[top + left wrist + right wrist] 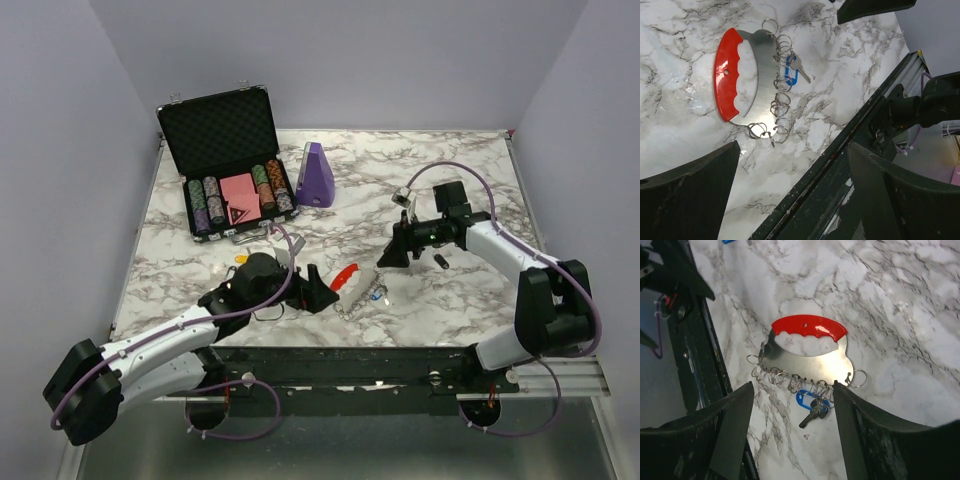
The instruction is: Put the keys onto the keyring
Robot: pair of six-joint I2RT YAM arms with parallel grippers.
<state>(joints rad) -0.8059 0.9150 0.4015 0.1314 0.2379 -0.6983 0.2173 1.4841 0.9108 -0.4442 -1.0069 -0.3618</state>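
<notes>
The keyring (347,276) lies near the table's front middle, a red plastic arc on a silvery plate (757,65) edged with several small metal rings (781,102). A key with a blue tag (810,405) sits on one of those rings. My left gripper (318,291) stands open just left of the keyring, with nothing between its fingers (687,195). My right gripper (392,254) hovers open on the keyring's right, and the blue-tagged key shows on the table between its fingers (732,432). A small black cylinder (440,262) lies beside the right gripper. A yellow tag (241,259) lies behind the left arm.
An open black case of poker chips (232,190) stands at the back left, with a purple wedge-shaped object (317,175) to its right. The black front rail (840,150) runs along the near table edge, close under the left gripper.
</notes>
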